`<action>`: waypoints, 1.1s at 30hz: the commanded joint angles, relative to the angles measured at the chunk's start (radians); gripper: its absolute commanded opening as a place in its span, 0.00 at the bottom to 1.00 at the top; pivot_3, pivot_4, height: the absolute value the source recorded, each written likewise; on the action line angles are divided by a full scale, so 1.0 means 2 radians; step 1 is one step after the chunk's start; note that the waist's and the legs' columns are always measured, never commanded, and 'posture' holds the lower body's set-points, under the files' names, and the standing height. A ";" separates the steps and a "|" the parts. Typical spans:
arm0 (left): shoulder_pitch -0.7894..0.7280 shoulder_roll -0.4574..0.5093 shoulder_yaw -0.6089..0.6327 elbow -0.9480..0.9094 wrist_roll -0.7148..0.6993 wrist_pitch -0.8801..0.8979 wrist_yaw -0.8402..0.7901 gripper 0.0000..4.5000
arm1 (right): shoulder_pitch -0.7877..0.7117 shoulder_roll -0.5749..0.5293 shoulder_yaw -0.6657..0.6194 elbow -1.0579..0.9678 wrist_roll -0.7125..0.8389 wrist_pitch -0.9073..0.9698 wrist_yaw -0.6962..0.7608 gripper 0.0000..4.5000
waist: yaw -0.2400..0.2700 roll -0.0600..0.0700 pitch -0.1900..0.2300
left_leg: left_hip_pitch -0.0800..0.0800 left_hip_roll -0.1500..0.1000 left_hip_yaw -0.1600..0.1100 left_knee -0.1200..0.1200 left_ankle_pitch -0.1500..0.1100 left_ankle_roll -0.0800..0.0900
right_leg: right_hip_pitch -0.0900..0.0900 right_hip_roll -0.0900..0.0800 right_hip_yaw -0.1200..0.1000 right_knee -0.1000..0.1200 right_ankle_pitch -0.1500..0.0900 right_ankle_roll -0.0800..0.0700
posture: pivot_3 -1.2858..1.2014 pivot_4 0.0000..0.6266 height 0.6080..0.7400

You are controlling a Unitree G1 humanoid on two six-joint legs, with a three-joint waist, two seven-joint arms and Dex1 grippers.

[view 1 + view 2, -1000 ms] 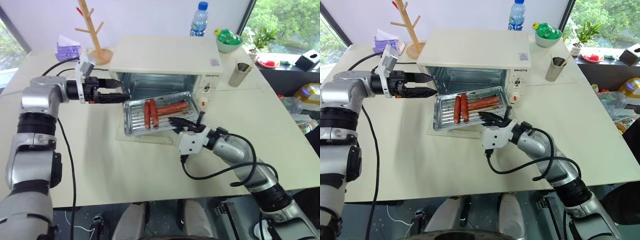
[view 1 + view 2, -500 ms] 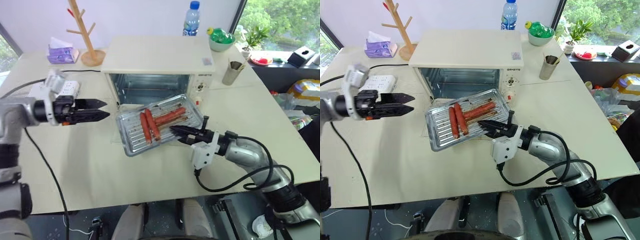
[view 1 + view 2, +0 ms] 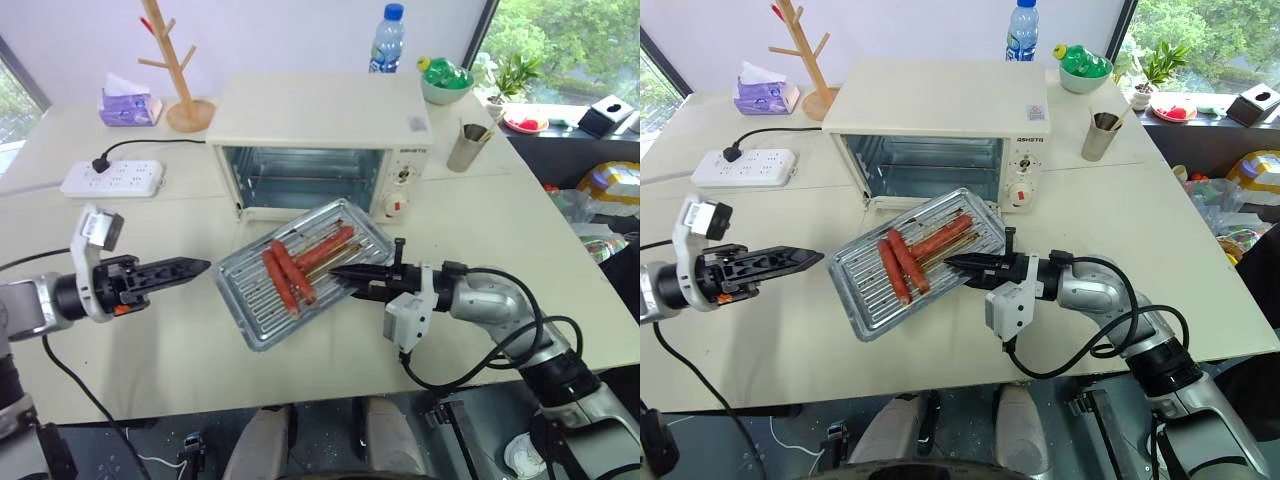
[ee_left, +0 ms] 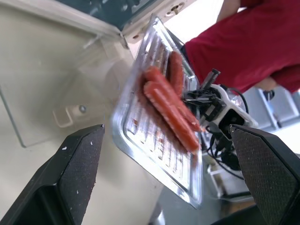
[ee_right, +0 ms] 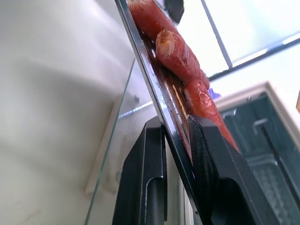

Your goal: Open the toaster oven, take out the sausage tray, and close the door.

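Shallow silver ribbed sausage tray [image 3: 300,270] clear of open cream-white toaster oven [image 3: 325,140], rim clamped in right gripper [image 3: 338,271] jaws, left gripper [image 3: 200,267] jaws wide, empty, left wrist view adds red-shirted person [image 4: 248,42].

this looks like an office or lab room set up as a mock kitchen. a wide cream table [image 3: 520,240] stands by big windows [image 3: 560,40] with trees outside. on it sit a toaster oven [image 3: 325,135], a wooden mug tree [image 3: 175,65], a tissue pack [image 3: 123,100], a power strip [image 3: 112,178], a water bottle [image 3: 385,42] and a metal cup [image 3: 466,147]. a small potted plant sits on the sill.
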 commanded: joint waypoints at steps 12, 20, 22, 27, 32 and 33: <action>-0.017 -0.033 -0.057 0.036 -0.165 0.003 0.151 1.00 | -0.032 0.024 -0.006 -0.029 0.021 0.012 0.006 0.06 | 0.008 0.000 0.000 | 0.000 0.000 0.000 0.000 0.000 0.000 | 0.000 0.000 0.000 0.000 0.000 0.000 | 0.52 0.24 0.97; -0.032 -0.042 -0.070 0.060 -0.210 -0.012 0.202 0.70 | -0.028 0.024 -0.012 -0.039 0.017 0.024 0.005 0.06 | 0.008 0.000 0.000 | 0.000 0.000 0.000 0.000 0.000 0.000 | 0.000 0.000 0.000 0.000 0.000 0.000 | 0.52 0.24 0.97; -0.030 -0.038 -0.072 0.064 -0.222 -0.015 0.211 0.47 | -0.027 0.023 -0.014 -0.040 0.016 0.026 0.004 0.06 | 0.008 0.000 0.000 | 0.000 0.000 0.000 0.000 0.000 0.000 | 0.000 0.000 0.000 0.000 0.000 0.000 | 0.52 0.24 0.97; -0.022 -0.025 -0.080 0.068 -0.249 -0.021 0.222 0.25 | -0.031 0.020 -0.017 -0.028 0.010 0.022 0.002 0.06 | 0.009 0.000 0.000 | 0.000 0.000 0.000 0.000 0.000 0.000 | 0.000 0.000 0.000 0.000 0.000 0.000 | 0.52 0.24 0.97; -0.016 -0.028 -0.094 0.072 -0.273 -0.040 0.245 0.25 | -0.031 0.018 -0.018 -0.027 0.009 0.020 0.003 0.06 | 0.009 0.000 0.000 | 0.000 0.000 0.000 0.000 0.000 0.000 | 0.000 0.000 0.000 0.000 0.000 0.000 | 0.52 0.24 0.97; -0.014 -0.028 -0.098 0.072 -0.280 -0.044 0.250 0.25 | -0.031 0.017 -0.018 -0.027 0.010 0.020 0.004 0.06 | 0.009 0.000 0.000 | 0.000 0.000 0.000 0.000 0.000 0.000 | 0.000 0.000 0.001 0.000 0.000 0.000 | 0.52 0.24 0.97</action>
